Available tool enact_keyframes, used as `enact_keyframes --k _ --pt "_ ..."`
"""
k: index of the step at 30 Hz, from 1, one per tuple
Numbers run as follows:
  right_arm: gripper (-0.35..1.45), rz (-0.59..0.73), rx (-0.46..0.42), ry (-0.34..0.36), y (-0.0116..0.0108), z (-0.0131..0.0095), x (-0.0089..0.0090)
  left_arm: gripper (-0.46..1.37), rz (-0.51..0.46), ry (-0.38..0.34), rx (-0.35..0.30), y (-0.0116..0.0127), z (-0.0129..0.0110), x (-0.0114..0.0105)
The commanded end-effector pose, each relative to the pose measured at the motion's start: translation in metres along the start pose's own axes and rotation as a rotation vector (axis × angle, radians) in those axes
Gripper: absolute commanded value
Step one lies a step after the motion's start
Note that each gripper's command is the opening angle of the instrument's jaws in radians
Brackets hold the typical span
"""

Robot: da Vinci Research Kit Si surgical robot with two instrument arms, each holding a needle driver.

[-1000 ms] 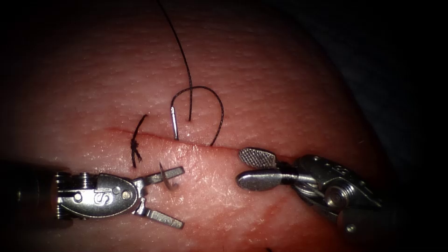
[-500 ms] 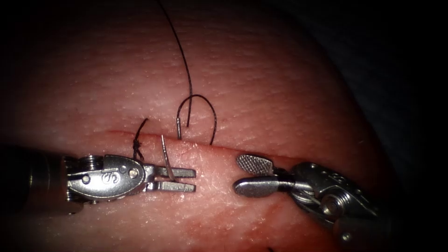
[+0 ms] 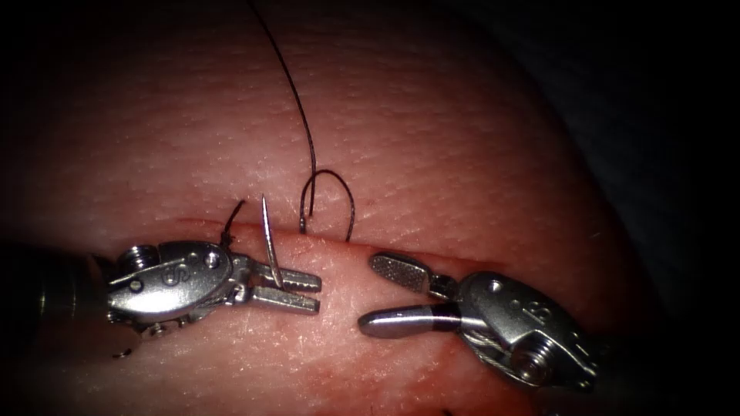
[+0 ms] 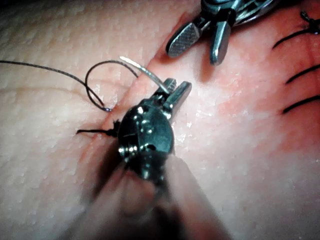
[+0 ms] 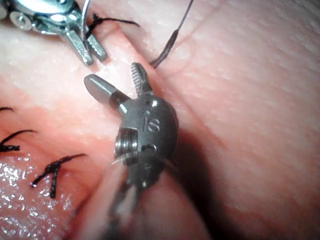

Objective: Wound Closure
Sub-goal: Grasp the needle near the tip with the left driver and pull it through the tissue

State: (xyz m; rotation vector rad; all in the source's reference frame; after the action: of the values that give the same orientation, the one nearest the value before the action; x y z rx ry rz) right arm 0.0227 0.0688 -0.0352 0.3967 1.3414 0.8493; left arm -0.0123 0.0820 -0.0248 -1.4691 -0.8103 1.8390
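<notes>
My left tool (image 3: 317, 293) is shut on the curved needle (image 3: 269, 239) a little behind its point, just on the near side of the cut (image 3: 401, 250). The point stands free above the jaws. The needle's tail (image 3: 302, 226) sits at the cut's far lip, so its body is still in the tissue (image 3: 462, 154). Black thread (image 3: 297, 92) runs down from the far side and loops at the tail. My right tool (image 3: 368, 293) is open to the right, holding nothing. The left wrist view has the needle (image 4: 142, 70) rising from the left tool (image 4: 177, 87).
A tied stitch (image 3: 229, 225) with short cut ends lies on the cut just left of the needle. Further dark stitches (image 5: 52, 170) show in the right wrist view. Red fluid (image 3: 339, 377) wets the tissue on the near side.
The left tool's jaws shut on the needle's emerging point and drew it upward. The tail sank toward the cut and the thread loop shrank. The right tool, still open, slid slightly left.
</notes>
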Motion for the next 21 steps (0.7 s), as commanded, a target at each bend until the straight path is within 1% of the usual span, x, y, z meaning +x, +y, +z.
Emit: enact_keyframes --k 1,6,8,10,12,15,17,19,21 --pt "1.09 -0.050 0.010 -0.006 0.0000 0.0001 0.0002 -0.35 -0.034 -0.005 -0.018 0.0000 0.0001 0.0003" --pt "1.09 -0.108 0.050 -0.021 -0.0009 0.0012 0.0001 -0.35 -0.111 -0.012 -0.030 0.0000 -0.0003 0.0012" --pt "1.09 -0.146 0.065 -0.056 -0.0013 0.0017 -0.0001 -0.35 -0.151 -0.005 -0.046 0.0002 -0.0008 0.0019" --pt "1.09 -0.158 0.066 -0.064 -0.0014 0.0020 -0.0002 -0.35 -0.191 0.002 -0.055 0.0003 -0.0012 0.0024" --pt "1.08 -0.176 0.064 -0.075 -0.0015 0.0023 -0.0003 -0.35 -0.283 0.000 -0.066 0.0005 -0.0018 0.0034" --pt "1.07 -0.195 0.061 -0.095 -0.0014 0.0026 -0.0005 -0.35 -0.365 0.000 -0.078 0.0007 -0.0023 0.0046" --pt "1.06 -0.205 0.053 -0.129 -0.0011 0.0027 -0.0009 -0.35 -0.423 0.001 -0.084 0.0011 -0.0027 0.0057" --pt "1.06 -0.215 0.046 -0.157 -0.0009 0.0028 -0.0013 -0.35 -0.447 -0.001 -0.087 0.0013 -0.0028 0.0064" --pt "1.05 -0.224 0.028 -0.189 -0.0006 0.0029 -0.0021 -0.35 -0.485 -0.001 -0.093 0.0016 -0.0030 0.0073"
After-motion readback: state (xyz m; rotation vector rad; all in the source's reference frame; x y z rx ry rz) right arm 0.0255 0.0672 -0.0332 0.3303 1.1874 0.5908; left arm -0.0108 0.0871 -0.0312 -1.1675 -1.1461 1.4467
